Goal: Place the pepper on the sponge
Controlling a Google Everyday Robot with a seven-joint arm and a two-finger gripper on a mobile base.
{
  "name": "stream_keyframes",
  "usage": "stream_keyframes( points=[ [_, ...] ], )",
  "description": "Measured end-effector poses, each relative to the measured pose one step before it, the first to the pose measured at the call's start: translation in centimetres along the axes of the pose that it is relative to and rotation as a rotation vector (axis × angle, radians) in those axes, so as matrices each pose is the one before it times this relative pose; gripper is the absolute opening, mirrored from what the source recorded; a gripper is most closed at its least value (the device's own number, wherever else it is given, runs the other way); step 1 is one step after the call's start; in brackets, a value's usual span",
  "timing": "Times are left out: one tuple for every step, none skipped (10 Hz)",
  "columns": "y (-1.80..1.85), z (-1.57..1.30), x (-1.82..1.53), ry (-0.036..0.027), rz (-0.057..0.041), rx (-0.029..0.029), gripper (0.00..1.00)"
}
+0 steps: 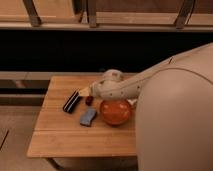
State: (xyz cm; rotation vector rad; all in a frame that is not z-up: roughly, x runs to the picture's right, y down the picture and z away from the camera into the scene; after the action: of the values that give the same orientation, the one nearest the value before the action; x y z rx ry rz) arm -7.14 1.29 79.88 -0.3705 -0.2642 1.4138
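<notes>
The pepper (89, 100) is a small dark red piece on the wooden table (60, 140), between the black bar and the orange dish. My gripper (87, 92) is at the end of the pale arm, directly over the pepper and well clear of its top. The sponge (88, 118), a blue-grey pad, lies flat on the table just in front of the pepper, a short gap below it. Nothing rests on the sponge.
A round orange-red dish (116, 112) sits right of the sponge, under my forearm. A black bar with pale stripes (72, 101) lies left of the pepper. My arm's bulky pale body (175, 115) fills the right side. A dark shelf runs behind the table.
</notes>
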Motion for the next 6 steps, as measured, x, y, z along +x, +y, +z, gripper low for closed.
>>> stream_keyframes(
  points=[
    [-0.528, 0.728, -0.455, -0.00506, 0.01806, 0.00679, 0.80],
    [-0.186, 0.753, -0.006, 0.00373, 0.00679, 0.00348, 0.80],
    [0.153, 1.709, 0.385, 0.01595, 0.00292, 0.00169, 0.80],
    [0.285, 1.191, 0.426, 0.01405, -0.00065, -0.00053, 0.80],
    [0.436, 1.857, 0.838, 0.02532, 0.00030, 0.00075, 0.80],
    [0.202, 1.938, 0.884, 0.02726, 0.00409, 0.00691, 0.80]
  ],
)
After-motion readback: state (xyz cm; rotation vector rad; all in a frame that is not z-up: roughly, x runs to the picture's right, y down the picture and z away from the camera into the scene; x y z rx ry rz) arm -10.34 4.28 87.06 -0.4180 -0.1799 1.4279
